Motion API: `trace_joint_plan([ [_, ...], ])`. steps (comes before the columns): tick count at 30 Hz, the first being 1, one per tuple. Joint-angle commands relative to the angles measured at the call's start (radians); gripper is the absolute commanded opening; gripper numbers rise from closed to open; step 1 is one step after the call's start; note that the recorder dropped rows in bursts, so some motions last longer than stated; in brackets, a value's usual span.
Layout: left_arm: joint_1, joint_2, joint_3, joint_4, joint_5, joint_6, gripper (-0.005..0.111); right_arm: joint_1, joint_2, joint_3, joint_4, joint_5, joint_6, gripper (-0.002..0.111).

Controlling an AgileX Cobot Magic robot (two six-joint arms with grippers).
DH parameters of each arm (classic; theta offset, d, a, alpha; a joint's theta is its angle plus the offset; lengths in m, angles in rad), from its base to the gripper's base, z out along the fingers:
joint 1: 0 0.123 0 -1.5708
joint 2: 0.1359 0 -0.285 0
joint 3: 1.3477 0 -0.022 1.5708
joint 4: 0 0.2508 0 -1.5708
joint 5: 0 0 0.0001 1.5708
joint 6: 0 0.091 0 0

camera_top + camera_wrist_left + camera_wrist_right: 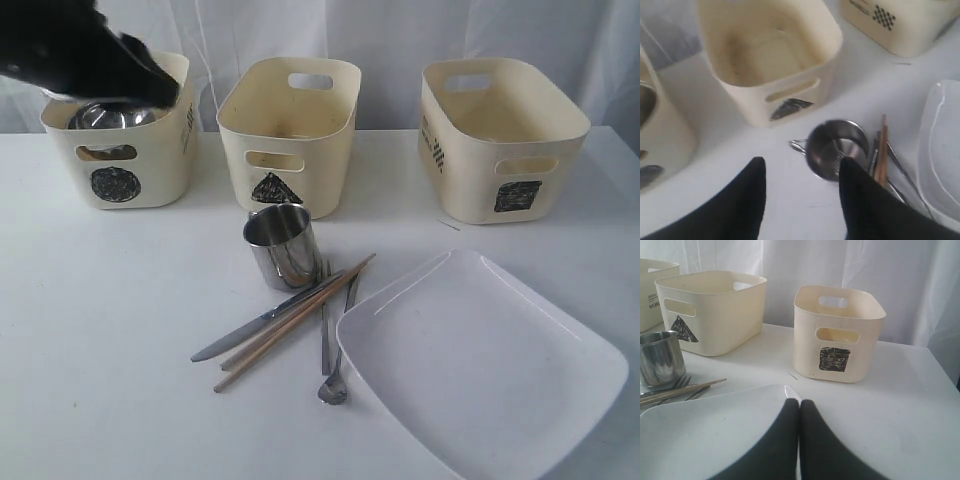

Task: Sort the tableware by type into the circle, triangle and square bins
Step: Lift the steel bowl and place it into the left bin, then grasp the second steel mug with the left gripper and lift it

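Note:
A steel mug (282, 246) stands upright in front of the triangle bin (290, 130). Beside the mug lie the knife (255, 325), wooden chopsticks (295, 322), fork (326, 335) and spoon (334, 388) in a loose bundle. The large white square plate (480, 365) lies at the front right. Steel ware (108, 117) shows inside the circle bin (120, 150); the small white bowl is hidden. My left gripper (165, 92) hangs over the circle bin's rim, open and empty (802, 167), with the mug (835, 147) beyond its fingers. My right gripper (800, 404) is shut and empty above the plate's corner (715, 425).
The square bin (500, 135) stands at the back right and looks empty (837, 335). A white curtain hangs behind the bins. A small sliver (792, 375) lies on the table near the square bin.

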Motion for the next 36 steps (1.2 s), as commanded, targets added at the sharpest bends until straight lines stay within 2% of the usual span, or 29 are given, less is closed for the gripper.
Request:
trace_joint_plan([
  [1,-0.049,0.126,0.006,-0.024,-0.033,-0.128,0.056,-0.005,-0.006,0.007,-0.001,-0.007,0.001,0.0],
  [6,-0.049,0.238,0.006,-0.05,-0.111,-0.183,0.056,-0.005,-0.006,0.007,-0.001,-0.007,0.001,0.0],
  [13,-0.051,0.339,0.006,-0.183,-0.202,-0.184,0.056,-0.005,-0.006,0.007,-0.001,-0.007,0.001,0.0],
  [17,-0.051,0.377,0.002,-0.252,-0.202,-0.188,0.056,-0.005,-0.006,0.007,-0.001,-0.007,0.001,0.0],
  [32,-0.053,0.484,-0.008,-0.277,-0.226,-0.247,0.056,-0.005,-0.006,0.007,-0.001,-0.007,0.001,0.0],
  [36,-0.078,0.528,-0.032,-0.277,-0.267,-0.245,0.054,-0.005,-0.006,0.007,-0.001,-0.007,0.001,0.0],
])
